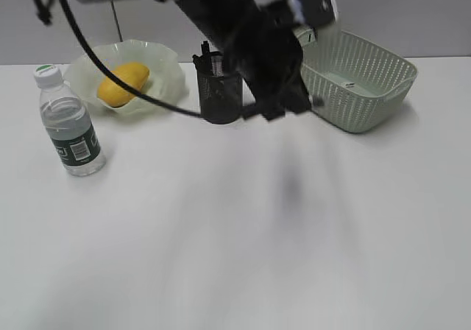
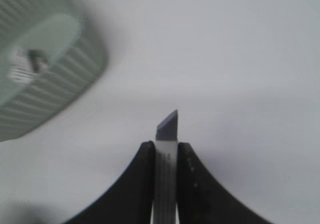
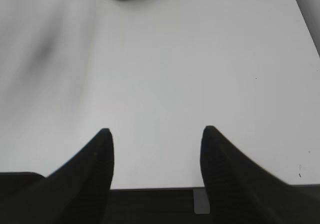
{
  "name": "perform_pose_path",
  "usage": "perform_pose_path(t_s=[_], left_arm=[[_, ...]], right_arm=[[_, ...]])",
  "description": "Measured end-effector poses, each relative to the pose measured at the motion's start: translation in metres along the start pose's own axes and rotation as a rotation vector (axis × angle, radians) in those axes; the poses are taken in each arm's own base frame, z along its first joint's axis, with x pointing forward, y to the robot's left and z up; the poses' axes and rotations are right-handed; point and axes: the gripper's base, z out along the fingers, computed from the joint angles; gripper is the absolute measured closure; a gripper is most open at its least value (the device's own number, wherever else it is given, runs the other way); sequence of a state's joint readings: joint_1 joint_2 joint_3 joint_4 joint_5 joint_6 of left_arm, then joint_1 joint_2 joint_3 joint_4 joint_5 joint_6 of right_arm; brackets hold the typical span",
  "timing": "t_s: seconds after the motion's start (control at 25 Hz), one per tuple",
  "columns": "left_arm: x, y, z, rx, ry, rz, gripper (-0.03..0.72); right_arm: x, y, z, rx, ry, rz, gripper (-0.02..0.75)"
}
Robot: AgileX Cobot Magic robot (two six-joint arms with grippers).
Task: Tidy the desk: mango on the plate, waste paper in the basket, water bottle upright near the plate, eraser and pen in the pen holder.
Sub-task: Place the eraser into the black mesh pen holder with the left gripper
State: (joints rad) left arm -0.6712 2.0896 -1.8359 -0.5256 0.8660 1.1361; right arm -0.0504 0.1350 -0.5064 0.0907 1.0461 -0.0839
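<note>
Left gripper [image 2: 165,151] clamped on a flat grey-and-white eraser [image 2: 166,134], blurred, above the desk [image 1: 235,256] between holder [image 1: 219,94] and basket [image 1: 357,79]. Right gripper [image 3: 156,134] wide apart, holding nothing. Mango [image 1: 122,82] on plate [image 1: 165,61]; bottle [image 1: 70,121] upright nearby.

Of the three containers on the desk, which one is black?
The pen holder, a black mesh cup between the pale green plate and pale green basket.

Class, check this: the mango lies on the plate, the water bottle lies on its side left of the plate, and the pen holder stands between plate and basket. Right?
One error: the water bottle stands upright, cap up, as the exterior view shows. The mango, plate, pen holder and basket are as stated.
</note>
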Motion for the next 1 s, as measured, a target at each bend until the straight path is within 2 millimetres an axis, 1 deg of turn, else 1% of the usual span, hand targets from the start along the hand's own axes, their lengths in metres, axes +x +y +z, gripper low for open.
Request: perform_pose_path(t_s=[0.04, 0.12, 0.16, 0.28, 0.36, 0.44, 0.52, 0.68, 0.84, 1.0], left_arm=[[0.000, 0.010, -0.015, -0.019, -0.068, -0.075, 0.601], [0.014, 0.037, -0.040, -0.056, -0.187, -0.231, 0.601], [0.020, 0.048, -0.050, -0.071, -0.246, -0.299, 0.601], [0.048, 0.085, -0.079, -0.173, -0.384, -0.441, 0.601], [0.060, 0.101, -0.094, -0.241, -0.459, -0.478, 0.601], [0.071, 0.111, -0.099, -0.271, -0.501, -0.506, 0.601], [0.082, 0.117, -0.094, -0.271, -0.511, -0.535, 0.601], [0.102, 0.121, -0.060, -0.220, -0.496, -0.601, 0.601], [0.120, 0.128, -0.029, -0.256, -0.477, -0.687, 0.601], [0.131, 0.128, -0.009, -0.266, -0.450, -0.722, 0.601]], right_arm=[[0.000, 0.000, 0.000, 0.000, 0.000, 0.000, 0.293], [0.000, 0.000, 0.000, 0.000, 0.000, 0.000, 0.293], [0.000, 0.000, 0.000, 0.000, 0.000, 0.000, 0.293], [0.000, 0.000, 0.000, 0.000, 0.000, 0.000, 0.293], [0.000, 0.000, 0.000, 0.000, 0.000, 0.000, 0.293], [0.000, 0.000, 0.000, 0.000, 0.000, 0.000, 0.293], [0.000, 0.000, 0.000, 0.000, -0.001, 0.000, 0.293], [0.000, 0.000, 0.000, 0.000, -0.002, 0.000, 0.293], [0.000, 0.000, 0.000, 0.000, -0.002, 0.000, 0.293], [0.000, 0.000, 0.000, 0.000, -0.002, 0.001, 0.293]])
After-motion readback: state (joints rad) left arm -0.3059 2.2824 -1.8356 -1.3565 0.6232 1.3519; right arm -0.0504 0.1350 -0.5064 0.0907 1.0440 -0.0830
